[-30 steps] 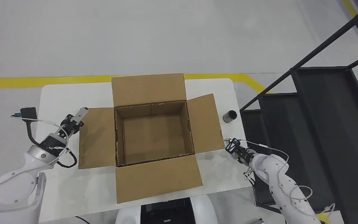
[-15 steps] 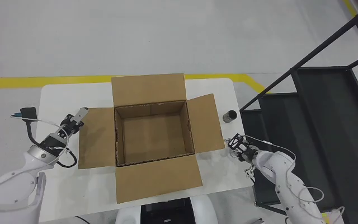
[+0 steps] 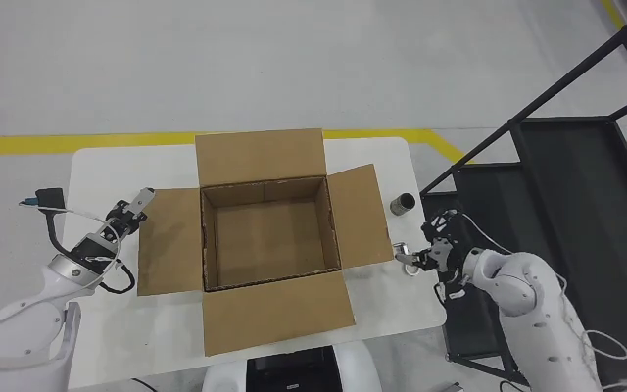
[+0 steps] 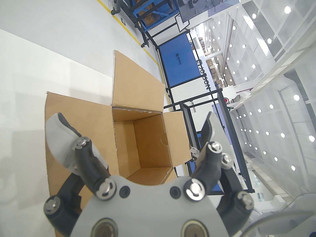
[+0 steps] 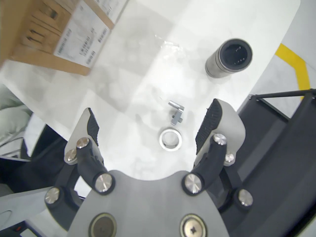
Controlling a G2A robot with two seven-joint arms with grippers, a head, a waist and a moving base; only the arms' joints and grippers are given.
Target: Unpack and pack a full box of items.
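An open cardboard box point(image 3: 269, 240) with all flaps spread sits mid-table; its inside looks bare point(image 4: 150, 144). My right gripper point(image 5: 153, 122) is open above the table's right edge, with nothing between its fingers. Below it lie a small metal ring point(image 5: 170, 139) and a small metal bracket point(image 5: 177, 113). A grey metal cylinder point(image 5: 228, 57) lies farther off, also seen near the right edge point(image 3: 403, 204). My left gripper point(image 4: 128, 131) stands open beside the box's left flap point(image 3: 168, 240), holding nothing.
The white table point(image 3: 108, 176) has free surface left of the box and at the back corners. A black metal stair frame point(image 3: 549, 196) stands close against the table's right edge. A box flap with printed labels point(image 5: 64, 25) lies near the small parts.
My right arm has drawn back to the right and lifted away from the box flap, leaving the small metal parts on the table. The left arm has not moved.
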